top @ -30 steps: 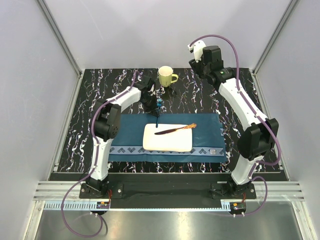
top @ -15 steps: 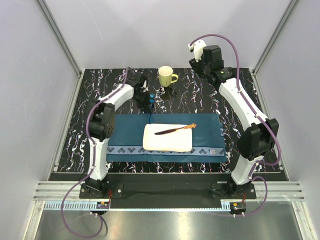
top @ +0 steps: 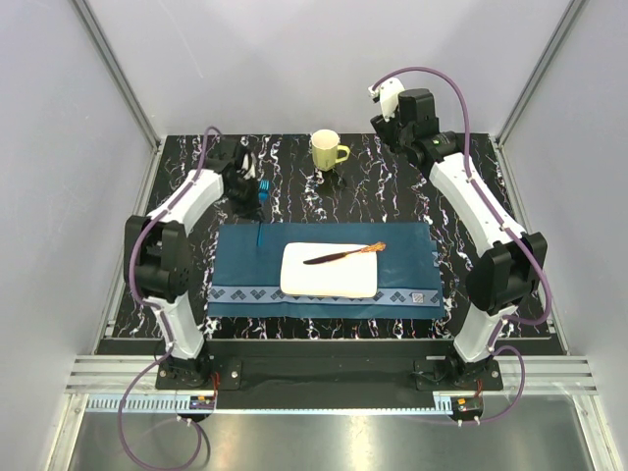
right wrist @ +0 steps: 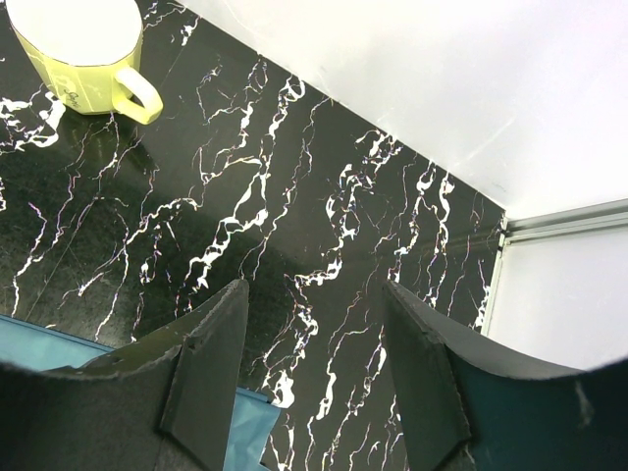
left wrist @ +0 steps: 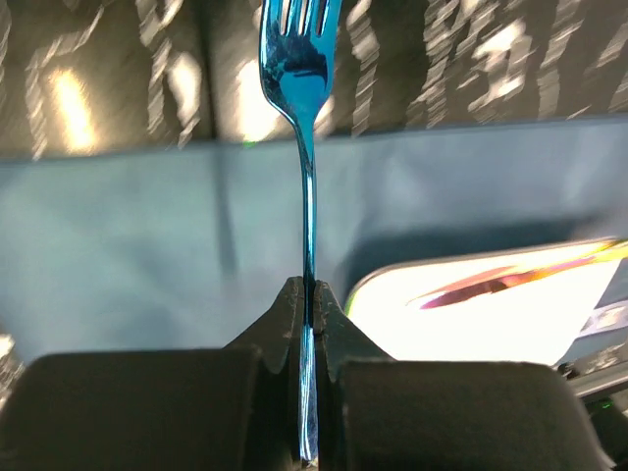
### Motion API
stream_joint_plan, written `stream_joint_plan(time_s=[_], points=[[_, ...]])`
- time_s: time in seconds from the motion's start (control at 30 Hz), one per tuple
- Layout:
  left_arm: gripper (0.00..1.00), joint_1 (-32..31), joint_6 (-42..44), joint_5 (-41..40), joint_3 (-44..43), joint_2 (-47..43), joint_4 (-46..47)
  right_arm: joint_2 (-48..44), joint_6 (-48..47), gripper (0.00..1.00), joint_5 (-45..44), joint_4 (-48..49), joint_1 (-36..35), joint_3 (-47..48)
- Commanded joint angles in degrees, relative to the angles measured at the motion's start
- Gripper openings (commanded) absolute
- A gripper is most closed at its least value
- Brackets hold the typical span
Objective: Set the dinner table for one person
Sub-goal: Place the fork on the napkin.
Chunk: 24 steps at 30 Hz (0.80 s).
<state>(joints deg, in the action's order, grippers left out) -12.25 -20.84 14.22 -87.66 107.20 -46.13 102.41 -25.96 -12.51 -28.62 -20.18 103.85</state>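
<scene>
One mug (right wrist: pixel 78 49), its small print illegible; left tool (left wrist: pixel 307 290) pinches a blue fork (left wrist: pixel 297 69) over the placemat's (left wrist: pixel 118 255) far edge; right tool (right wrist: pixel 314 294) spread above the bench (right wrist: pixel 324 196).

dinner table (top: pixel 392 188) black, white marble veins, faint coloured tints. placemat (top: pixel 245 263) dark blue, pale geometric border band. plate (top: pixel 324 279) cream-white. knife (top: pixel 339 255) dark blade, orange-gold handle. mug (top: pixel 325 152) pale yellow-green. fork (left wrist: pixel 308 196) shiny metallic blue. cables (top: pixel 463 103) purple.

Bare tabletop (top: pixel 383 196) flanks the placemat (top: pixel 245 265) left and right. Obstacles: the mug (top: pixel 327 150) at far centre, the plate (top: pixel 329 282) with knife (top: pixel 339 255) mid-placemat, and the left gripper (left wrist: pixel 307 294) holding a fork (left wrist: pixel 299 78) over the placemat's far left corner.
</scene>
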Motion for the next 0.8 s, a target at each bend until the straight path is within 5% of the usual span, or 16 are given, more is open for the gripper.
stream_joint_plan(time_s=[0.0, 0.53, 0.77], points=[[0.00, 0.6, 4.0, -2.1, 4.2, -4.3, -1.5, 0.2, -0.3, 0.63, 0.4, 0.9, -0.2, 2.0], [0.00, 0.5, 2.6, 0.0, 27.5, -20.8, 7.5, 0.9, -1.0, 0.63, 1.1, 1.0, -0.4, 2.1], [0.00, 0.8, 2.4, 1.8, 31.9, -21.2, 11.8, 0.2, -0.8, 0.64, 1.0, 1.0, -1.0, 2.2]])
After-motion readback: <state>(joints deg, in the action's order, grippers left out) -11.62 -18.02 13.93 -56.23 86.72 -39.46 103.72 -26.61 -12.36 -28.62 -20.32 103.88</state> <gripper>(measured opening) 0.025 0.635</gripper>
